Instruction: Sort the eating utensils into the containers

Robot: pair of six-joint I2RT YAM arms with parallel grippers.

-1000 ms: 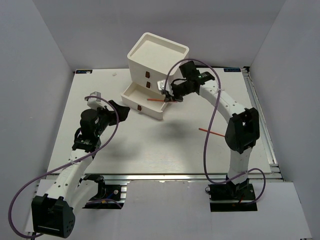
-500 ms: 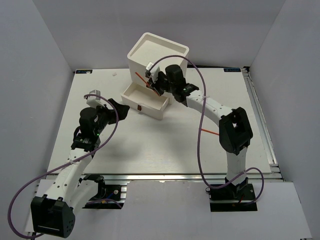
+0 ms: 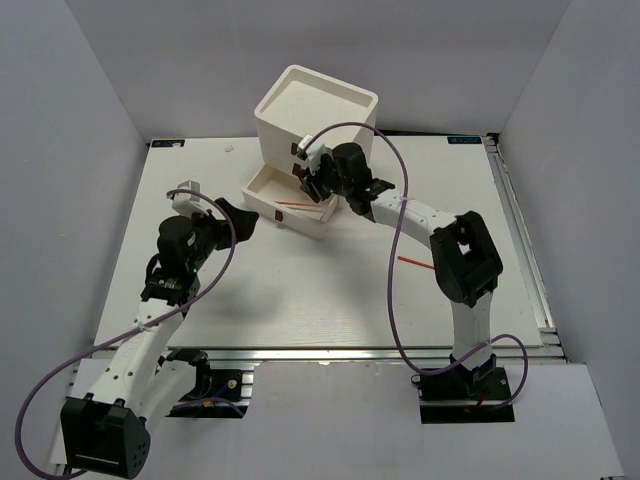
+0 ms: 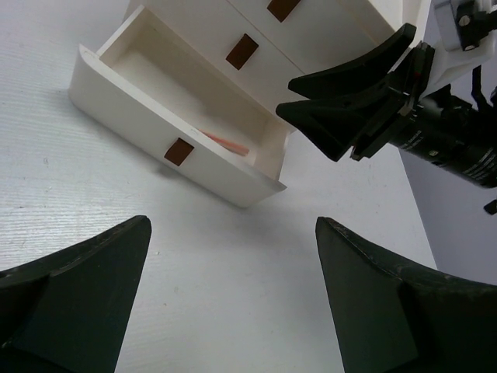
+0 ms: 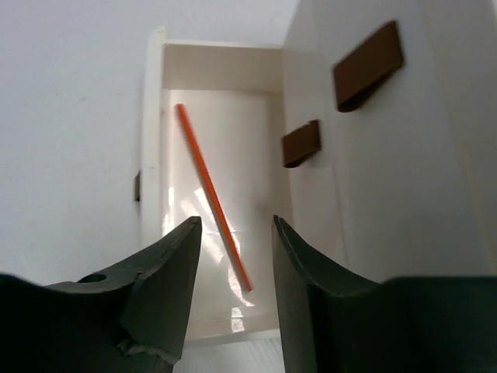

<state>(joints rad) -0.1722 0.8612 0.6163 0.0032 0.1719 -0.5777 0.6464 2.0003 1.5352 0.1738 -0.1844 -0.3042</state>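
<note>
The white three-drawer unit (image 3: pixel 318 128) stands at the back middle with its bottom drawer (image 3: pixel 262 203) pulled out. One orange chopstick (image 3: pixel 297 203) lies loose on that drawer's floor, seen slanted in the right wrist view (image 5: pixel 210 186) and in the left wrist view (image 4: pixel 226 142). My right gripper (image 3: pixel 313 176) hovers over the drawer's right end, jaws apart (image 5: pixel 236 224), touching nothing. A second orange chopstick (image 3: pixel 414 262) lies on the table beside the right arm. My left gripper (image 3: pixel 240 218) is wide open (image 4: pixel 233 225) over bare table, left of the drawer.
The two upper drawers are shut, with their dark red pulls (image 5: pixel 367 54) close to my right fingers. The unit's top (image 3: pixel 350 92) is a shallow open tray. Grey walls enclose the table on three sides, and a metal rail (image 3: pixel 520 230) runs along the right edge.
My right gripper swung left from beside the unit to over the open drawer with the chopstick, then opened. The chopstick now lies in the drawer. The left arm stayed put.
</note>
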